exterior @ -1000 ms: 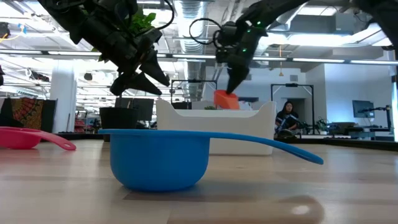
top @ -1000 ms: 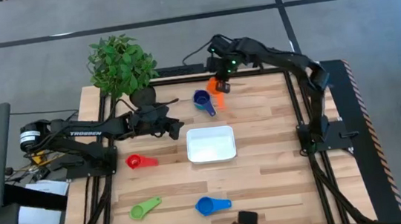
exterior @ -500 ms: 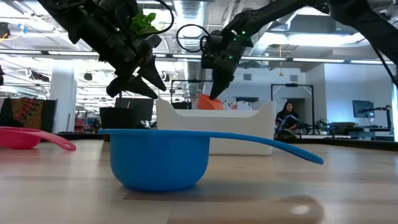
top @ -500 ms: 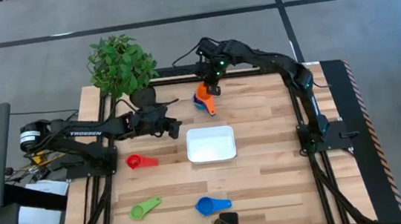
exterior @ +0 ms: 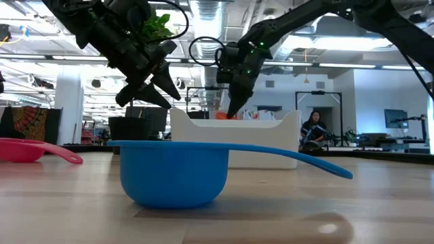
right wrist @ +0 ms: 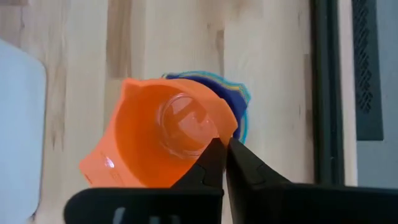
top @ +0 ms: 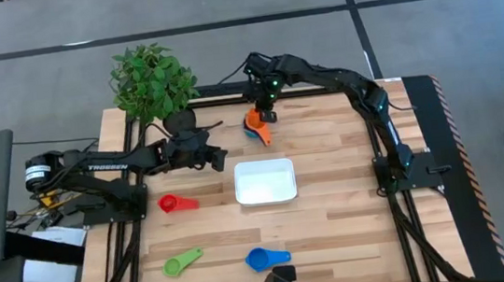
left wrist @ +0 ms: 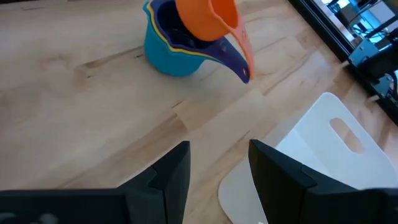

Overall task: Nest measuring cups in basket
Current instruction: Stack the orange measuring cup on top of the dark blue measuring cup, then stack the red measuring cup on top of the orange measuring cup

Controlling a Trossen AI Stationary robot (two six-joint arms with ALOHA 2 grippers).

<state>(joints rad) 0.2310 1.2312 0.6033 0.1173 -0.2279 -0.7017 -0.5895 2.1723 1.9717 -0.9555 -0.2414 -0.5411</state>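
A stack of nested measuring cups (top: 253, 130), light blue outermost with yellow and navy inside (left wrist: 174, 43), stands on the table beyond the white basket (top: 265, 181). The orange cup (right wrist: 168, 134) sits tilted in the stack's top. My right gripper (top: 267, 113) is over it, shut on the cup. My left gripper (left wrist: 217, 171) is open, hovering left of the basket (left wrist: 317, 143), touching nothing. The red cup (top: 177, 202), green cup (top: 183, 261) and blue cup (top: 267, 258) lie apart on the table. My right gripper pinches the orange cup's rim (right wrist: 225, 129) between its two fingers, one inside the bowl and one outside, coming from above and pointing down. The cup is tilted, its bowl (left wrist: 208, 18) lowered into the stack's top cup, its handle (left wrist: 244, 43) over the navy handle.
A potted plant (top: 152, 81) stands at the table's far left corner, behind my left arm. In the low view the blue cup (exterior: 176, 169) fills the foreground and the red cup (exterior: 27, 149) lies to its left. Bare wood lies right of the basket.
My right gripper has carried the orange cup toward the table's left and down, from beside the stack to onto it. The cup, lifted clear a second ago, now sits tilted in the stack's top.
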